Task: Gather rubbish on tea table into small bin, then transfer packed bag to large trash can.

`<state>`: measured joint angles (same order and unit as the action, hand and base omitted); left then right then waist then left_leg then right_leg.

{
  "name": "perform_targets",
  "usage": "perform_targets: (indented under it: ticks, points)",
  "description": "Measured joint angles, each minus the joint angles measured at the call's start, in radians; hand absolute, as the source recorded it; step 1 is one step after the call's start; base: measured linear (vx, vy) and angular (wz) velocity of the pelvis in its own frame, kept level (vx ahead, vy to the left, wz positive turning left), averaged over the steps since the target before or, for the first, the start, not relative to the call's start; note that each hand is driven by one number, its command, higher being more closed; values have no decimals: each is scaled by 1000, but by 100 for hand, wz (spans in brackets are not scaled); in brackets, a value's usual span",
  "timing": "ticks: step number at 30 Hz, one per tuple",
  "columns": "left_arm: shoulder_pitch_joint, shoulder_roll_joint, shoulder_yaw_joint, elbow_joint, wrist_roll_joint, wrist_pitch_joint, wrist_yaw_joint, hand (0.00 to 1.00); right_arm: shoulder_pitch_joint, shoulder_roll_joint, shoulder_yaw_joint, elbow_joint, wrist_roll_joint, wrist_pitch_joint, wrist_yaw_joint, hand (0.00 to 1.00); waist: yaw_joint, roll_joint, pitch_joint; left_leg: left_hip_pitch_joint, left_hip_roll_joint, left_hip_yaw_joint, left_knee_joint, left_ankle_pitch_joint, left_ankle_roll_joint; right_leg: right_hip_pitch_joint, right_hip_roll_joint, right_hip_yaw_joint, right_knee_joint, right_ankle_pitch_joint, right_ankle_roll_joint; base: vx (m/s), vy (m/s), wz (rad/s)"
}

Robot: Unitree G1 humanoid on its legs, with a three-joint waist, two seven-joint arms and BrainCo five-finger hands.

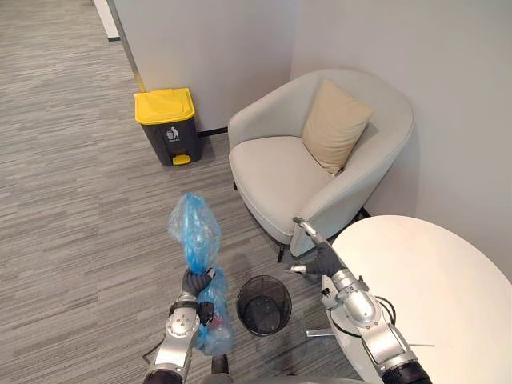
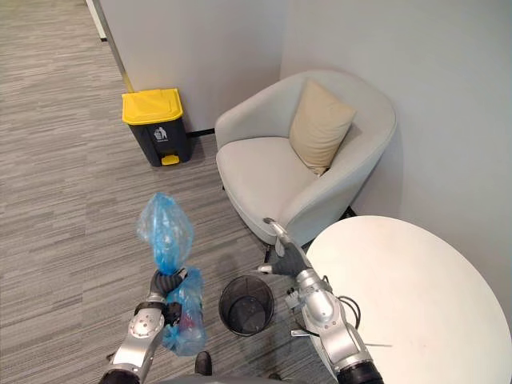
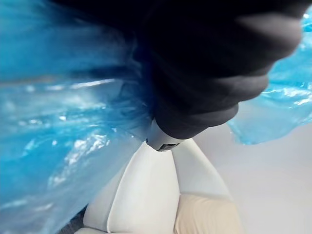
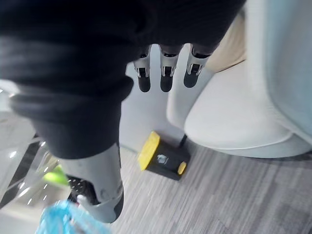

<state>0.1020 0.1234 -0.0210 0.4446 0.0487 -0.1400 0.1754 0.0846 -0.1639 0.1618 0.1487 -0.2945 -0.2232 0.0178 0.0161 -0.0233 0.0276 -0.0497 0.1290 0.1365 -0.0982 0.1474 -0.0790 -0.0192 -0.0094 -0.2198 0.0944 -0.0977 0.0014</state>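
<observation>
The bag, of blue translucent plastic, is held off the floor by the left hand. The hand is closed round the bag's gathered neck. The loose top flares upward above the hand, and the filled lower part hangs below it, beside the forearm. In the left wrist view the fingers are seen closed, with blue plastic on either side, and the grip appears firm in the head views too.

The bin, a black mesh basket, stands upright on the floor just to the right of the bag's lower part. No liner is seen in it, though its inside is dark.

The right hand is raised above and to the right of the bin, near the edge of the table. Its fingers are extended straight and spread, and nothing is held.

The trash can, dark grey with a yellow lid, stands against the wall, well apart from the bag. Its lid is closed.

An armchair in pale grey is placed in the corner between the trash can and the table. A beige cushion is propped against its backrest.
</observation>
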Motion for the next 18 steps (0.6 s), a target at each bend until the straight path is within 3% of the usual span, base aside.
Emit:
perform_targets:
  ticks: [6, 16, 18]
  points:
    - [41, 0, 34, 21, -20, -1, -40, 100, 39, 42, -92, 163, 137, 16, -17, 0, -3, 9, 6, 1, -12, -9, 1, -5, 4, 13, -9, -12, -14, -1, 3, 5, 2, 4]
    - [77, -2, 34, 130, -19, -1, -88, 100, 33, 80, -127, 341, 149, 17, -41, 0, -2, 30, 18, 10, -13, -23, 1, -8, 0, 34, -9, -24, -28, -1, 4, 11, 1, 5]
    - [76, -3, 34, 154, -20, -1, -89, 100, 34, 81, -129, 368, 149, 35, -41, 0, -2, 31, 19, 11, -12, -23, 0, -8, 0, 35, -8, -24, -28, -1, 4, 0, 0, 0]
